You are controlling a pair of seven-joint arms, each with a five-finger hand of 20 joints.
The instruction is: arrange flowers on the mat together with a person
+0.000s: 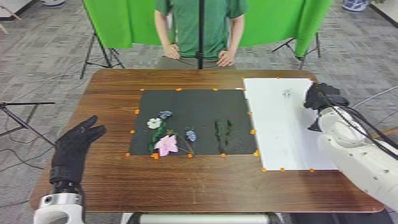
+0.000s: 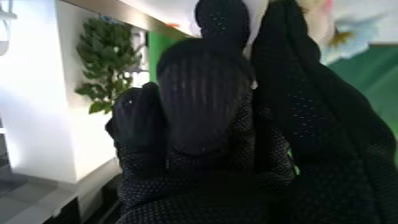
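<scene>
Pink flower (image 1: 167, 145) lies on the dark mat (image 1: 195, 102), by its near edge, left part. White flower (image 1: 154, 123) farther up on the same side, small blue flower (image 1: 165, 114) just beside it, on the far side. Blue-violet flower (image 1: 191, 135) right of the pink one, with green leaves (image 1: 158, 134) between the white and pink ones. Two leafy stems (image 1: 223, 132) on the right part of the mat, side by side, apart from the flowers. White sheet (image 1: 282, 135) right of the mat, small faint mark on its far part. Orange markers (image 1: 253, 132) around the edges of both.

Right hand (image 1: 325, 96) at the white sheet's right edge; can't tell if it's open, closed or gripping. Right wrist view: blurry pale blue petals (image 2: 348, 42) near the glove, bit of pink near them. Left hand (image 1: 80, 135) over the left side of the counter (image 1: 204, 187), well apart from the flowers, fingers extended and relaxed, thumb apart, holding nothing.
</scene>
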